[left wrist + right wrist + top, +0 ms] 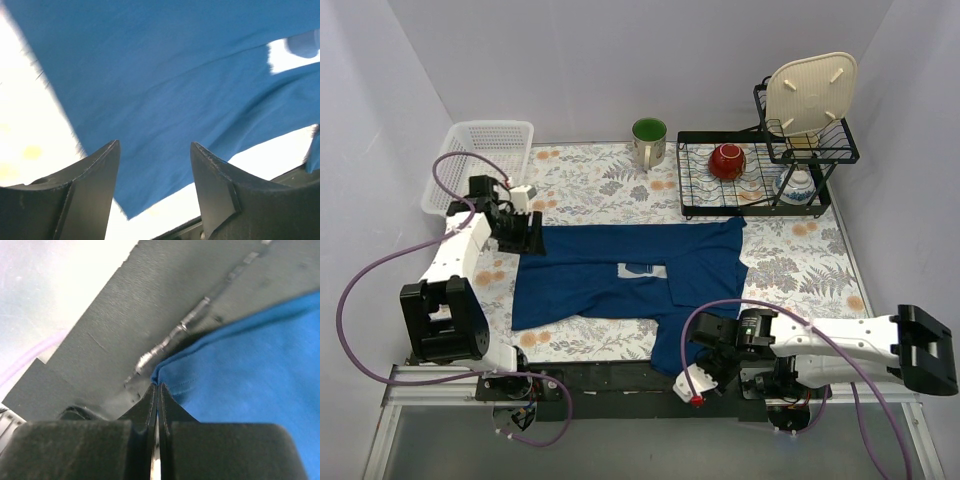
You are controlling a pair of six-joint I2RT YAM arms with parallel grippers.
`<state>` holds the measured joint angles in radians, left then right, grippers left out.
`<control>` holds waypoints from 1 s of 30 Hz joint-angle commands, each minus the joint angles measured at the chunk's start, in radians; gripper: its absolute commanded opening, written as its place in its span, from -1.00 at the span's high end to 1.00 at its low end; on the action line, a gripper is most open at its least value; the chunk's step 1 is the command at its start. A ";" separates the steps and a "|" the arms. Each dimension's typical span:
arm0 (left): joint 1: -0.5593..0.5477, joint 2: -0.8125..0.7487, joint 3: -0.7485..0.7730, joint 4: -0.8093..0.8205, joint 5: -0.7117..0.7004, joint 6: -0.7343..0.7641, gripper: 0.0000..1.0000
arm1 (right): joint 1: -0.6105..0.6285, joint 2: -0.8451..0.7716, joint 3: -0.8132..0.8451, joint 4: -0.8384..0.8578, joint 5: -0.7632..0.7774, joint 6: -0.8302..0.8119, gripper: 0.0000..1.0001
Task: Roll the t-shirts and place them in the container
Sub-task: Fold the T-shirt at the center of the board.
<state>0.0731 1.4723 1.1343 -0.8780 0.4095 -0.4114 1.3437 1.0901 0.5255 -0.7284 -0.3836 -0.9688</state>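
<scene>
T-shirt (pixel 165 75) under gaping left claw (pixel 155 144), hem (pixel 182 382) at closed right claw (pixel 158 386)

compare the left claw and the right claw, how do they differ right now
The left black two-finger claw is open; the right black two-finger claw is shut.
The left claw is over the dark navy-blue cloth t-shirt's far left corner; the right claw is at its near corner.
Both are at the same shirt.
</scene>
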 commanded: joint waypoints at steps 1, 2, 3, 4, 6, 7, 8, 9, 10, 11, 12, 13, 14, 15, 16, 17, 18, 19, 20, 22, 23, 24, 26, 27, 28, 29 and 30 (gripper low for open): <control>0.155 -0.070 0.019 -0.150 -0.037 0.091 -0.16 | 0.005 -0.132 0.054 -0.046 0.080 0.077 0.97; 0.206 -0.069 0.021 -0.208 -0.056 0.118 -0.16 | 0.005 -0.143 0.071 -0.095 0.077 0.076 0.97; 0.229 -0.067 0.018 -0.232 -0.067 0.173 -0.16 | 0.005 -0.154 0.085 -0.124 0.074 0.074 0.97; 0.276 -0.069 0.013 -0.252 -0.075 0.198 -0.16 | 0.005 -0.165 0.097 -0.146 0.071 0.071 0.97; 0.313 -0.073 0.001 -0.295 -0.087 0.242 -0.16 | 0.005 -0.176 0.136 -0.190 0.063 0.059 0.97; 0.339 -0.079 -0.016 -0.306 -0.092 0.265 -0.16 | 0.005 -0.182 0.146 -0.196 0.060 0.065 0.97; 0.346 -0.079 -0.021 -0.331 -0.095 0.278 -0.16 | 0.005 -0.177 0.168 -0.212 0.057 0.067 0.97; 0.350 -0.081 -0.027 -0.344 -0.095 0.286 -0.16 | 0.005 -0.171 0.179 -0.227 0.054 0.067 0.97; 0.353 -0.083 -0.040 -0.354 -0.097 0.293 -0.16 | 0.005 -0.167 0.186 -0.252 0.049 0.067 0.97; 0.353 -0.083 -0.047 -0.367 -0.100 0.293 -0.16 | 0.005 -0.170 0.194 -0.264 0.043 0.062 0.97; 0.353 -0.086 -0.056 -0.371 -0.106 0.295 -0.16 | 0.005 -0.177 0.205 -0.273 0.037 0.056 0.97; 0.353 -0.087 -0.065 -0.368 -0.124 0.295 -0.16 | 0.005 -0.188 0.208 -0.291 0.028 0.056 0.97; 0.355 -0.092 -0.085 -0.359 -0.133 0.281 -0.16 | 0.005 -0.190 0.214 -0.304 0.019 0.058 0.97; 0.355 -0.092 -0.093 -0.354 -0.139 0.275 -0.16 | 0.005 -0.191 0.235 -0.322 0.011 0.062 0.97; 0.356 -0.089 -0.099 -0.354 -0.143 0.269 -0.16 | 0.005 -0.196 0.248 -0.347 -0.012 0.088 0.97; 0.356 -0.086 -0.103 -0.357 -0.143 0.249 -0.16 | 0.005 -0.202 0.255 -0.358 -0.026 0.099 0.97; 0.356 -0.073 -0.105 -0.360 -0.141 0.240 -0.16 | 0.005 -0.216 0.260 -0.364 -0.038 0.105 0.97; 0.356 -0.067 -0.110 -0.363 -0.140 0.235 -0.16 | 0.005 -0.220 0.263 -0.365 -0.040 0.113 0.97; 0.356 -0.063 -0.119 -0.365 -0.136 0.229 -0.16 | 0.005 -0.225 0.261 -0.355 -0.038 0.114 0.97; 0.356 -0.046 -0.139 -0.358 -0.138 0.221 -0.16 | 0.005 -0.228 0.258 -0.356 -0.034 0.113 0.97; 0.356 -0.040 -0.148 -0.348 -0.140 0.218 -0.16 | 0.005 -0.226 0.258 -0.355 -0.034 0.111 0.97; 0.356 -0.027 -0.174 -0.345 -0.144 0.220 -0.15 | 0.005 -0.222 0.258 -0.358 -0.034 0.110 0.97; 0.356 -0.017 -0.192 -0.342 -0.164 0.221 -0.12 | 0.005 -0.222 0.263 -0.364 -0.029 0.111 0.97; 0.356 -0.012 -0.206 -0.343 -0.170 0.223 -0.11 | 0.005 -0.223 0.265 -0.379 -0.028 0.113 0.97; 0.358 -0.004 -0.211 -0.345 -0.172 0.223 -0.12 | 0.005 -0.226 0.266 -0.388 -0.023 0.114 0.97; 0.358 0.000 -0.215 -0.351 -0.173 0.226 -0.12 | 0.005 -0.229 0.266 -0.397 -0.023 0.120 0.97; 0.356 0.009 -0.218 -0.349 -0.173 0.223 -0.11 | 0.005 -0.240 0.265 -0.408 -0.021 0.125 0.97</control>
<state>0.4255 1.4685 0.9314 -1.2240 0.2592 -0.1837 1.3441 0.8719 0.7502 -1.0653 -0.3798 -0.8684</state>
